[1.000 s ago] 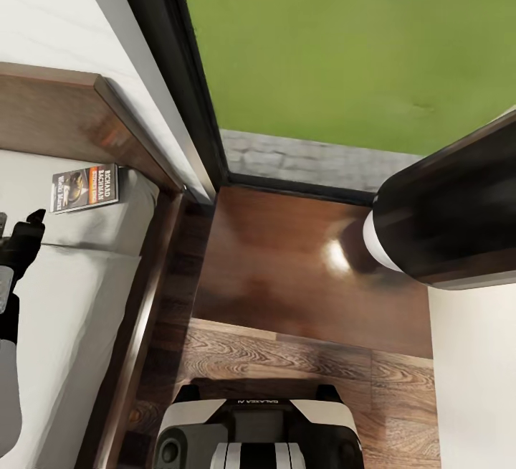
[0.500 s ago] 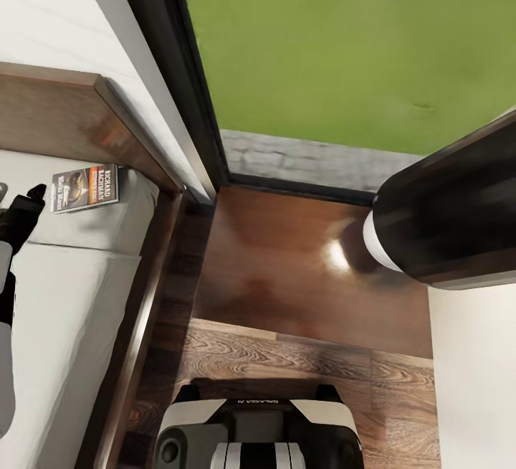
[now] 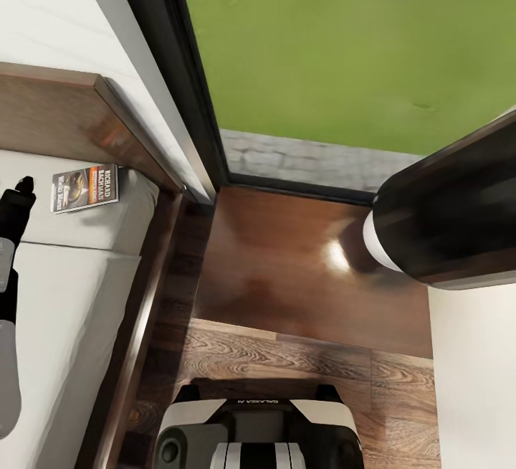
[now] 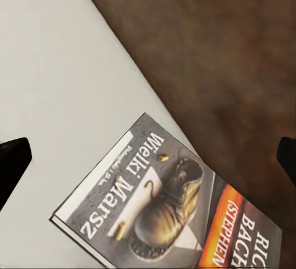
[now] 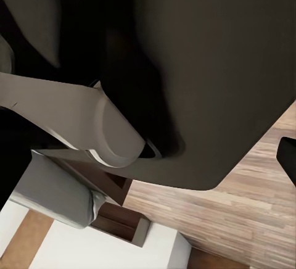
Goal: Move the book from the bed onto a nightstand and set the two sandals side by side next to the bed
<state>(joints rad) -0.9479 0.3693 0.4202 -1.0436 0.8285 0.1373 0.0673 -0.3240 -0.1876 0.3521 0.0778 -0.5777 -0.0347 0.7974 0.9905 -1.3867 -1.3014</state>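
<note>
On the bed (image 3: 64,290), book (image 4: 169,207) just ahead of wide-open, empty left jaws (image 4: 148,155)

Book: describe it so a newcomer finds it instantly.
Start at the bed with its off-white mattress and dark headboard. The book lies flat by that headboard, near the bed's window-side edge. Dark cover, boot picture, orange band, white lettering.

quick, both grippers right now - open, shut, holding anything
Left gripper: open, fingertips spread wide above the book on the bed, holding nothing.
Right gripper: cannot be told; one dark fingertip shows at the frame edge.
</note>
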